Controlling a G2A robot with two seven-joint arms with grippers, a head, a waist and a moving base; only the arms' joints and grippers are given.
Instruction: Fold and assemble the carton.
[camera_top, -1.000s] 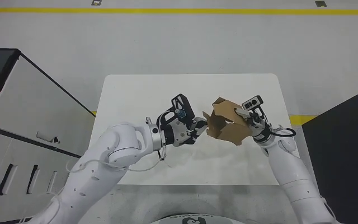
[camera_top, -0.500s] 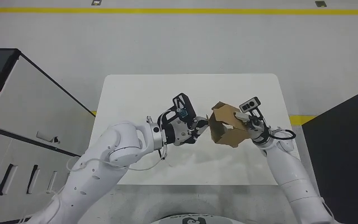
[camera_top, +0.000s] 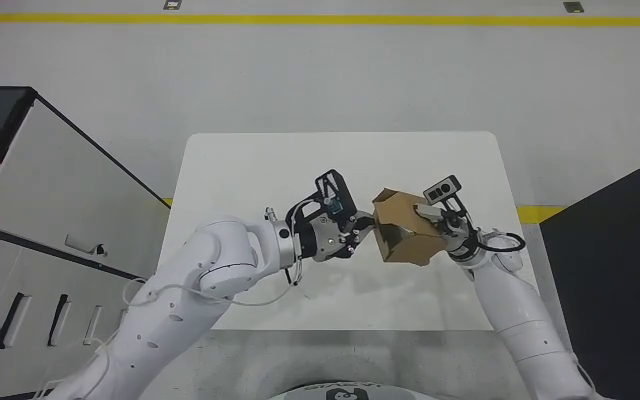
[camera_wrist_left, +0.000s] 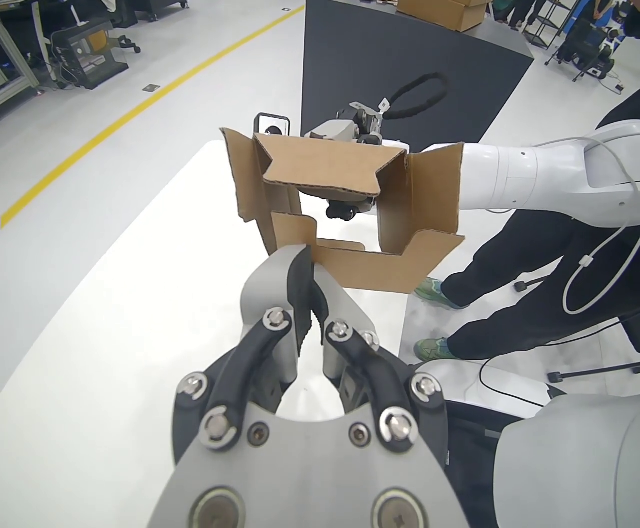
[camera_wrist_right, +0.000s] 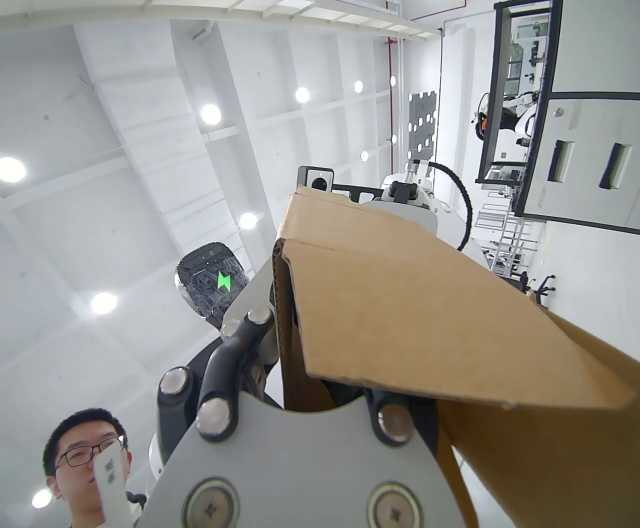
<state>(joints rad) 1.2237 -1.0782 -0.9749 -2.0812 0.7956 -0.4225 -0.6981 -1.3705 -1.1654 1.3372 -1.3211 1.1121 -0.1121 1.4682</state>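
**Top view.** The carton (camera_top: 405, 238) hangs above the table (camera_top: 250, 170), between my two grippers. My left gripper (camera_top: 366, 232) is at its open end and my right gripper (camera_top: 432, 218) is on the opposite wall. The tube's long axis runs from one gripper to the other.

**Left wrist view.** My left fingers are closed on the near edge of the lower flap (camera_wrist_left: 370, 265), with cardboard pinched between the pads. The mouth lies straight ahead of the fingertips and a little above them. The top flap (camera_wrist_left: 325, 170) is already bent across the mouth, and the side flaps (camera_wrist_left: 435, 185) stand outward.

**Right wrist view.** My right fingers are clamped on a carton wall. One finger is outside the panel and the other is hidden behind it.

**Judgement.** The left arm is nearer the loose flap. The next move likely swings that flap up into the mouth, about a hinge crossing my approach line, while the right steadies the carton.
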